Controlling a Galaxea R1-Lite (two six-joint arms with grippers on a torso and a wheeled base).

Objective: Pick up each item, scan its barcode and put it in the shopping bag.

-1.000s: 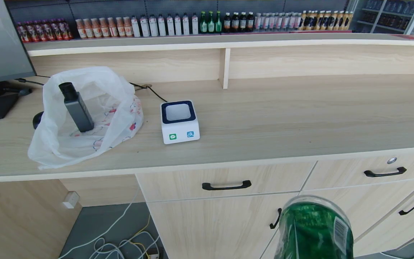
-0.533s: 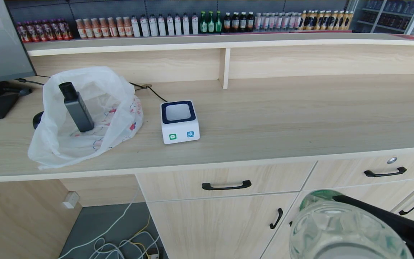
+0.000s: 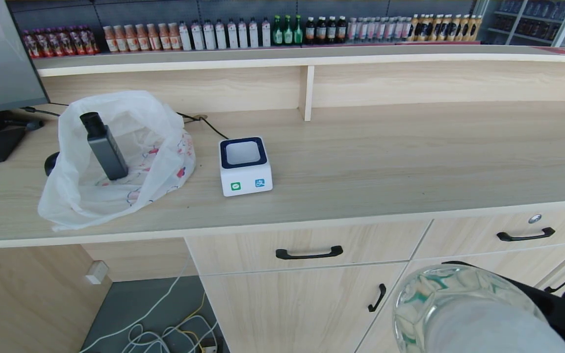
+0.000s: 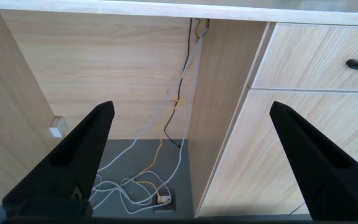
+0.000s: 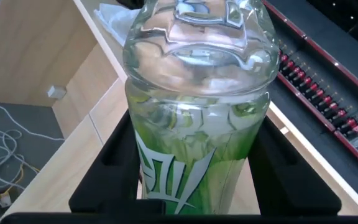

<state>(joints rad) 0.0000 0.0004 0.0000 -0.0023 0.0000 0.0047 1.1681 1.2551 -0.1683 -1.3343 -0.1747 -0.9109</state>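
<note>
Bottle (image 5: 197, 106), clear with a green label, is clamped between the right jaws, held up before the drawers (image 3: 243, 250), above the worktop (image 3: 385, 157). Up and left of those jaws: scanner (image 3: 244, 165), then bag (image 3: 165, 147) with a grey flask (image 3: 106, 147) standing tilted inside. Drink shelf (image 3: 263, 32) at back. Left jaws apart, aimed under the worktop; floor cables (image 4: 148, 186) seen between them.

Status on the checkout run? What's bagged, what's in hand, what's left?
Done: a grey bottle stands in the shopping bag. In hand: the right hand is shut on a green-labelled clear bottle, held up in front of the cabinets, above counter height. Left: scan it at the white scanner, then bag it. The left hand is open and holds nothing.
</note>
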